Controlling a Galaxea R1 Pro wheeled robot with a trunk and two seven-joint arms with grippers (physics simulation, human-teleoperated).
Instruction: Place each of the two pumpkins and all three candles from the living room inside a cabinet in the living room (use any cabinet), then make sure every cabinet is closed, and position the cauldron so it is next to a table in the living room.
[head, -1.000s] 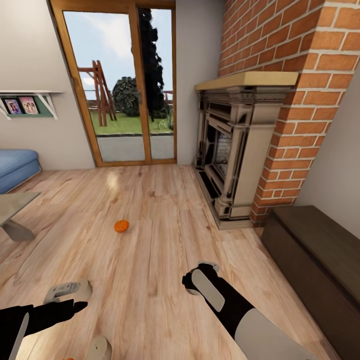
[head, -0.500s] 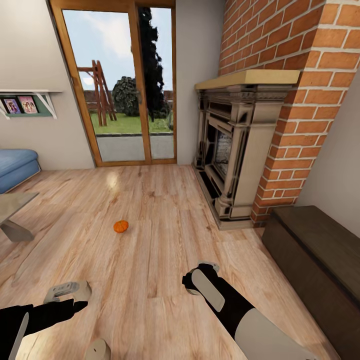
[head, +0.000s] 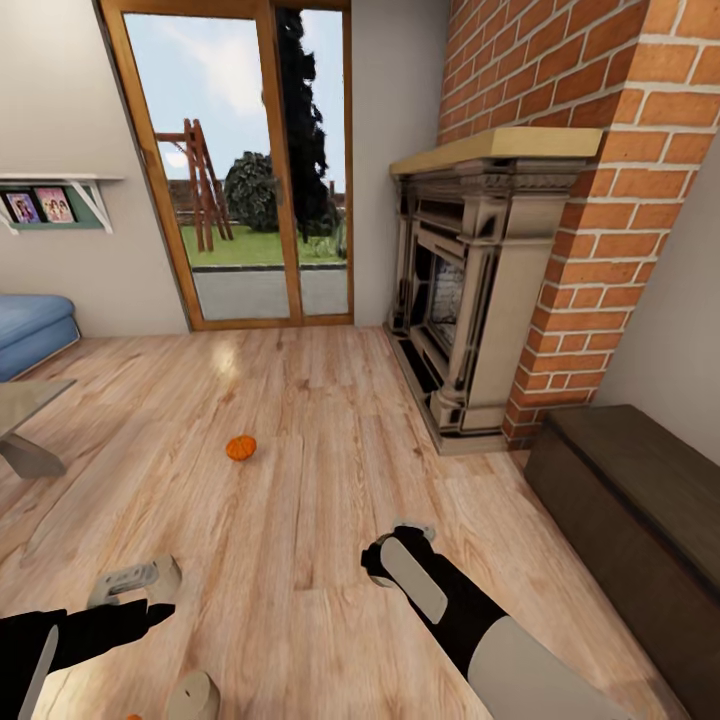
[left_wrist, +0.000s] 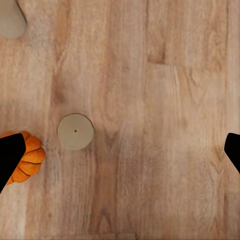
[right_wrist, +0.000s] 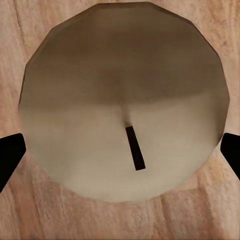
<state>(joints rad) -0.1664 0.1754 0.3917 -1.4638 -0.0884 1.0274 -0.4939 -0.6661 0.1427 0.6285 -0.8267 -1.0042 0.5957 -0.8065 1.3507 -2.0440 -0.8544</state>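
One orange pumpkin (head: 240, 447) lies on the wood floor ahead, far from both arms. My left gripper (head: 130, 585) hangs open over the floor. Its wrist view (left_wrist: 120, 152) looks down on a beige candle (left_wrist: 75, 131) standing on end, a second pumpkin (left_wrist: 31, 161) beside one fingertip, and another candle (left_wrist: 11, 20) at the picture's edge. That standing candle (head: 193, 695) also shows by my left arm. My right gripper (head: 402, 540) is shut on a third candle (right_wrist: 125, 100), whose wick end fills the span between the fingertips. The dark cabinet (head: 640, 520) is closed at right. The cauldron is out of view.
A brick chimney with an ornate fireplace (head: 470, 300) stands ahead right, just beyond the cabinet. A corner of the glass table (head: 25, 415) and a blue sofa (head: 30, 335) are at left. Glass patio doors (head: 250, 170) close off the far wall.
The head view has shifted slightly, so the floor things sit a little differently in the picture. Both arms keep the same pose and grip.
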